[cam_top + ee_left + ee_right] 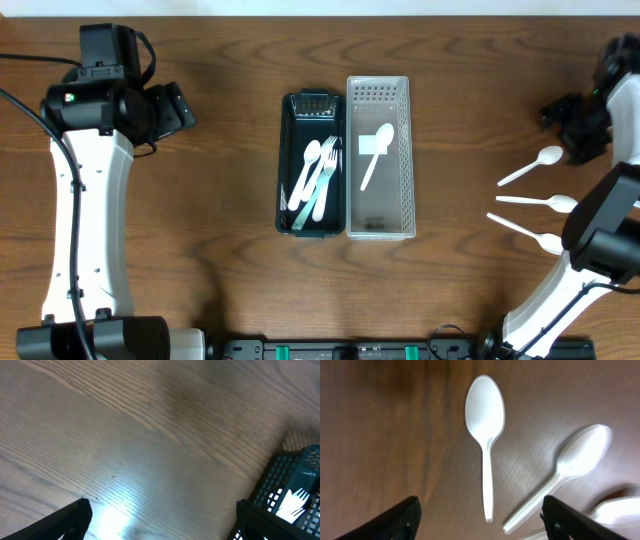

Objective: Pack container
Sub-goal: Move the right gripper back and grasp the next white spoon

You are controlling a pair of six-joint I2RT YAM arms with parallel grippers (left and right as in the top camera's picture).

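Wood-grain table [200, 220] is pictured from overhead, with a dark container [284, 165] at center holding white forks and spoons [318, 180]. It is flanked on its right by a clear container [409, 170], in which one spoon [375, 152] is laid. Three loose spoons [540, 202] are spread near the right edge.

From the left wrist, the left gripper [165, 527] is shown spread wide and empty over bare wood, with the dark container's corner at lower right.

From the right wrist, the right gripper [480, 520] is shown parted and empty, with one of the loose spoons lying on the table between its fingers.
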